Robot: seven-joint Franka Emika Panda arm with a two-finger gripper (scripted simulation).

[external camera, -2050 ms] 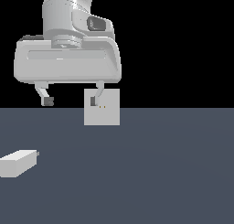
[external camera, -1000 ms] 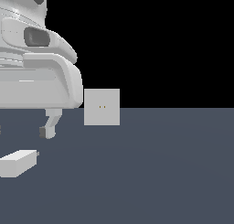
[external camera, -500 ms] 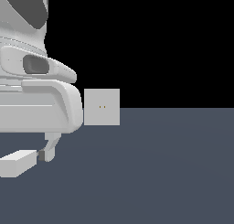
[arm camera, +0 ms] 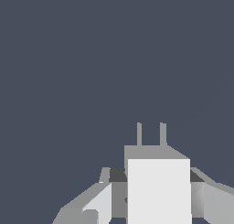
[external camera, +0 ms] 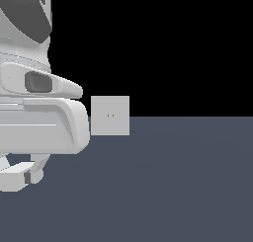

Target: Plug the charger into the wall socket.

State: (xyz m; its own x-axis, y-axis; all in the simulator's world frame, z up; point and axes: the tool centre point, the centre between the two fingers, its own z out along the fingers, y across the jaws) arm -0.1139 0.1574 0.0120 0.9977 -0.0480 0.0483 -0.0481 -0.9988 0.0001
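While the white gripper (external camera: 20, 174) sits at lower left of the exterior view, its dark-padded fingers (arm camera: 118, 175) flank the off-white oblong charger (external camera: 12, 177); contact unclear. Light grey square wall socket (external camera: 110, 115) stands mid-frame.

No real room here, it's a bare simulator render: a flat slate-blue floor (external camera: 188, 186), pure black backdrop, and one plain grey wall socket (external camera: 110, 115) standing alone, untextured.
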